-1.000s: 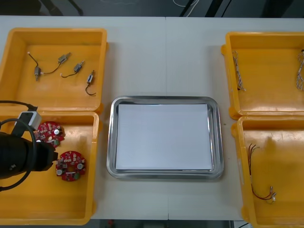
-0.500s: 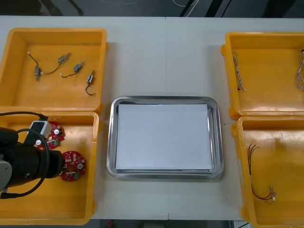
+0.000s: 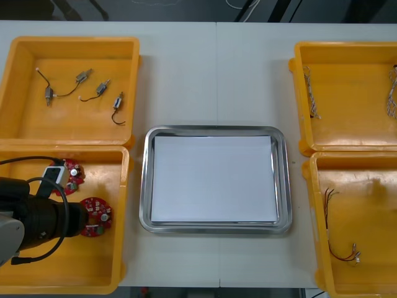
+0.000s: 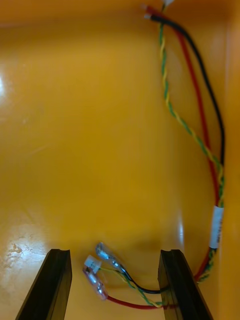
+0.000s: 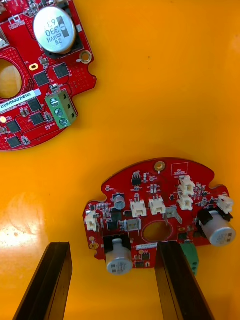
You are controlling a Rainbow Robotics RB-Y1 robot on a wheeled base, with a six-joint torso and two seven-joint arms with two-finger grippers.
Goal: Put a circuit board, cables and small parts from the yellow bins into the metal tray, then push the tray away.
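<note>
Left claw (image 5: 114, 247) spread, circuit board (image 5: 150, 192) partly between fingers (image 5: 52, 280)

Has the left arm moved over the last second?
Yes. Against the yellow bin's wall, the left arm has slid toward the metal tray and the table's near edge; the left gripper, open, now straddles the nearer circuit board's edge.

Left tool (image 5: 114, 250) spread wide over a round red circuit board (image 5: 155, 200), second board (image 5: 30, 85) beyond, both on bin floor (image 5: 165, 90)
</note>
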